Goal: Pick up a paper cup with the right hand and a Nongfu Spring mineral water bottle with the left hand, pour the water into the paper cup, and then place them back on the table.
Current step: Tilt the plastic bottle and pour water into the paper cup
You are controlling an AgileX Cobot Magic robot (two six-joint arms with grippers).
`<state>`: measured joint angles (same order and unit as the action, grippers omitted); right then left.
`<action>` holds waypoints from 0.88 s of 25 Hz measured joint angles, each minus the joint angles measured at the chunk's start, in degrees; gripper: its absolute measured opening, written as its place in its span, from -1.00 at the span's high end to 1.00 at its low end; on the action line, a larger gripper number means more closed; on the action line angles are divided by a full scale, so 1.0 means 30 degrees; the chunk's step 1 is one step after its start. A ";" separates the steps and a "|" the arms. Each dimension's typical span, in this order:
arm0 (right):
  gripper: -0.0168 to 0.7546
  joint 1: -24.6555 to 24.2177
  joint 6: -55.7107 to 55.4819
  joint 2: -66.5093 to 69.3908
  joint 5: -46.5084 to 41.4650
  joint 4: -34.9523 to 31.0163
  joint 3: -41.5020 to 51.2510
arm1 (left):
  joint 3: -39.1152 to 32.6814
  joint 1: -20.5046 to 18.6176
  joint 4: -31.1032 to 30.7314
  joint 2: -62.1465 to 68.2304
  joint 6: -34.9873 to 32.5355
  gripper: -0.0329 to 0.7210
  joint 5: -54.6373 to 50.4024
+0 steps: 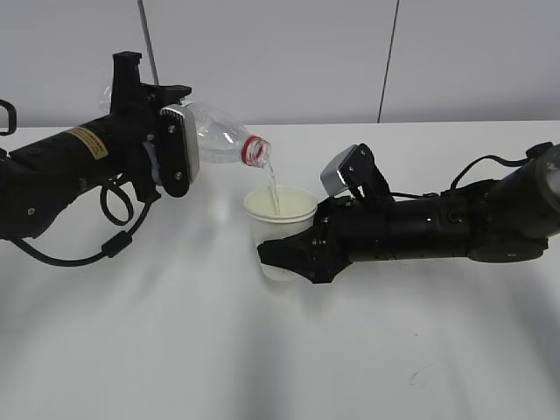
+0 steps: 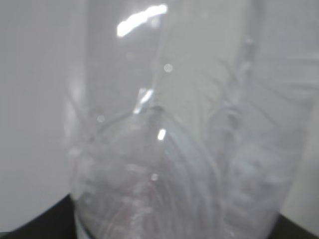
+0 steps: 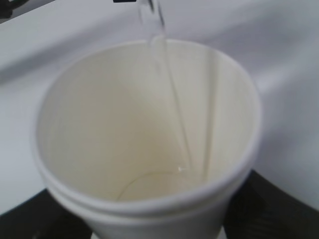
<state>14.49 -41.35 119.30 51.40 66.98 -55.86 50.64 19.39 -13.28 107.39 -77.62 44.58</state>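
Paper cup [image 3: 149, 129] clamped in right claw [image 1: 284, 255], its wrist view shows pooled water, left claw [image 1: 175, 149] grips tilted bottle [image 1: 223, 140].

The black cylindrical left arm with a yellow sticker [image 1: 61, 166] reaches in raised with its gripper [image 1: 166, 144] clamped, while the black sticker-free right arm [image 1: 437, 229] lies low, gripper [image 1: 293, 254] clasped.

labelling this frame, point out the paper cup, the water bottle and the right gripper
paper cup [image 1: 282, 206]: exterior view, on the inner wall just below the rim.
water bottle [image 1: 219, 140]: exterior view, on the clear tilted shoulder.
right gripper [image 1: 284, 255]: exterior view, on the black fingers around the cup's lower wall.
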 joint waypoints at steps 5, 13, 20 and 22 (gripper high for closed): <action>-0.34 0.0000 0.0000 0.0000 0.0000 0.0000 0.0000 | 0.0000 0.0000 0.0000 0.0000 -0.0201 -0.10 0.0000; -0.34 0.0000 0.0000 0.0000 -0.0033 0.0000 0.0000 | 0.0000 0.0000 0.0003 0.0000 -0.0582 -0.10 0.0007; -0.34 0.0000 0.0000 0.0000 -0.0033 0.0000 0.0000 | 0.0000 0.0000 0.0003 0.0000 -0.0604 -0.10 0.0022; -0.34 0.0000 0.0000 0.0000 -0.0033 0.0000 0.0000 | 0.0000 0.0000 0.0003 0.0000 -0.0731 -0.10 0.0022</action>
<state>14.49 -41.35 119.30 51.30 66.98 -55.86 50.64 19.39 -13.27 107.39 -79.81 44.65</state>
